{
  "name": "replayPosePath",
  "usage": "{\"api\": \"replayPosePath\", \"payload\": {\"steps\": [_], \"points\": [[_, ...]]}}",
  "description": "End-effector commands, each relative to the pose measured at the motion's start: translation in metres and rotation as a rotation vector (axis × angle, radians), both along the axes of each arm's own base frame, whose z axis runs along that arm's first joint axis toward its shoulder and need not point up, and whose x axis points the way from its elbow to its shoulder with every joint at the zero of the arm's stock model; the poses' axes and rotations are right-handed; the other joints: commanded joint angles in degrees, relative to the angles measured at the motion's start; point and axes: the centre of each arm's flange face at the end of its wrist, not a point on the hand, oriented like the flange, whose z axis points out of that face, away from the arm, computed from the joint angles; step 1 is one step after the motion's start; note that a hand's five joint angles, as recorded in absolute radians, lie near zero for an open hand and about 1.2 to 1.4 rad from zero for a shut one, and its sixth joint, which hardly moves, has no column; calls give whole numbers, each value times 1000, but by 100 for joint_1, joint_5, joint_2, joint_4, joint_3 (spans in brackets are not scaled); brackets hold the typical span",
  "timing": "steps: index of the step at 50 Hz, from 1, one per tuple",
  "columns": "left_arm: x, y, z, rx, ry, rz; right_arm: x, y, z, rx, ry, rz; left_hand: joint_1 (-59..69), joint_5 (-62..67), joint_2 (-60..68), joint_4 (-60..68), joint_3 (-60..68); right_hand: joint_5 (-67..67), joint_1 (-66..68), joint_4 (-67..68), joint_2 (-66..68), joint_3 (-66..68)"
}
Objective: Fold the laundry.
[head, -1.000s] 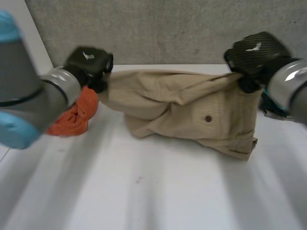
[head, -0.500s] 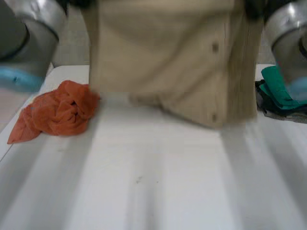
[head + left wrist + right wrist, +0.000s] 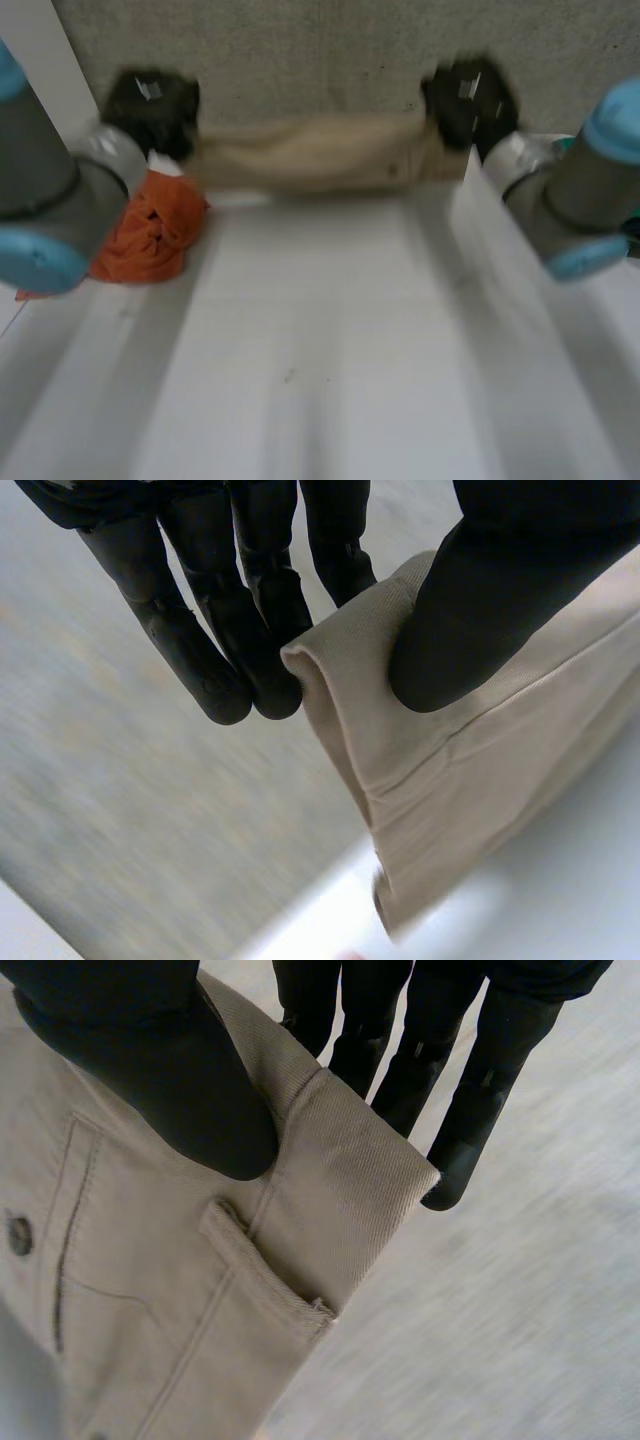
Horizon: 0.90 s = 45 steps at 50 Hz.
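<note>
**Tan garment pinched at both ends, strung across the far side of the table**

On my left hand (image 3: 262, 630) the thumb presses a rolled edge of the tan garment (image 3: 450, 780) against straight fingers (image 3: 200, 640), so that end is pinched fast. My right hand (image 3: 150, 1060) grips the same way. Its thumb sits on the waistband with the fingers (image 3: 440, 1080) behind it, and a belt loop (image 3: 262, 1265) lies just beside the thumb. A button (image 3: 17, 1232) sits further along the cloth.

From the head camera I see the garment drawn into a narrow, bunched band. Its long axis runs crosswise from one hand to the other, and the waistband end points to my right. It hangs along the far edge of the white table (image 3: 320, 350), in front of the grey wall (image 3: 320, 50). I cannot tell whether it touches the tabletop. A crumpled orange cloth (image 3: 150, 235) lies on the table near my left hand, just beside that arm.
</note>
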Motion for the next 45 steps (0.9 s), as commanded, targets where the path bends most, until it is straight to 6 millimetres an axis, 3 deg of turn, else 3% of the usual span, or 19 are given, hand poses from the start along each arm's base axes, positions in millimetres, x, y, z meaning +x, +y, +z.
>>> {"api": "replayPosePath", "payload": {"steps": [1, 4, 7, 13, 19, 23, 26, 30, 31, 34, 35, 38, 39, 43, 45], "points": [[-1, 32, -93, 221, -161, -68, -14, 28, -113, 260, 242, -2, 1305, 1384, 1150, 1147, 1188, 1165, 1521, 1135, 1280, 1186], [3, 50, -111, 306, -233, -89, -22, 47, -123, 327, 328, -10, 1305, 1384, 1150, 1147, 1188, 1165, 1521, 1135, 1280, 1186], [6, 67, -113, 346, -283, -116, -27, 64, -119, 374, 381, -8, 1305, 1384, 1150, 1147, 1188, 1165, 1521, 1135, 1280, 1186], [20, 113, -81, 348, -332, -181, -49, 115, -73, 463, 512, 8, 1305, 1384, 1150, 1147, 1188, 1165, 1521, 1135, 1280, 1186], [39, 165, -70, 488, -470, -258, -80, 158, -54, 695, 701, 56, 1305, 1384, 1150, 1147, 1188, 1165, 1521, 1135, 1280, 1186], [46, 185, -69, 622, -522, -339, -89, 169, -49, 798, 769, 111, 1305, 1384, 1150, 1147, 1188, 1165, 1521, 1135, 1280, 1186], [43, 189, -67, 634, -525, -392, -87, 164, -49, 781, 750, 119, 1305, 1384, 1150, 1147, 1188, 1165, 1521, 1135, 1280, 1186], [25, 158, -58, 473, -493, -391, -82, 136, -51, 746, 632, 47, 1305, 1384, 1150, 1147, 1188, 1165, 1521, 1135, 1280, 1186], [16, 140, -57, 409, -479, -372, -79, 123, -52, 731, 575, 17, 1305, 1384, 1150, 1147, 1188, 1165, 1521, 1135, 1280, 1186], [-2, 108, -49, 283, -444, -325, -75, 100, -55, 704, 483, -44, 1305, 1384, 1150, 1147, 1188, 1165, 1521, 1135, 1280, 1186], [-13, 86, -39, 197, -413, -277, -73, 86, -56, 674, 433, -91, 1305, 1384, 1150, 1147, 1188, 1165, 1521, 1135, 1280, 1186], [-29, 51, -26, 97, -356, -204, -71, 66, -55, 613, 378, -163, 1305, 1384, 1150, 1147, 1188, 1165, 1521, 1135, 1280, 1186], [-40, 29, -21, 40, -325, -163, -70, 52, -56, 560, 352, -209, 1305, 1384, 1150, 1147, 1188, 1165, 1521, 1135, 1280, 1186], [-69, -9, -19, -37, -257, -124, -68, 20, -60, 434, 298, -291, 1305, 1384, 1150, 1147, 1188, 1165, 1521, 1135, 1280, 1186], [-79, -19, -23, -42, -250, -122, -65, 8, -62, 383, 280, -304, 1305, 1384, 1150, 1147, 1188, 1165, 1521, 1135, 1280, 1186]]}}
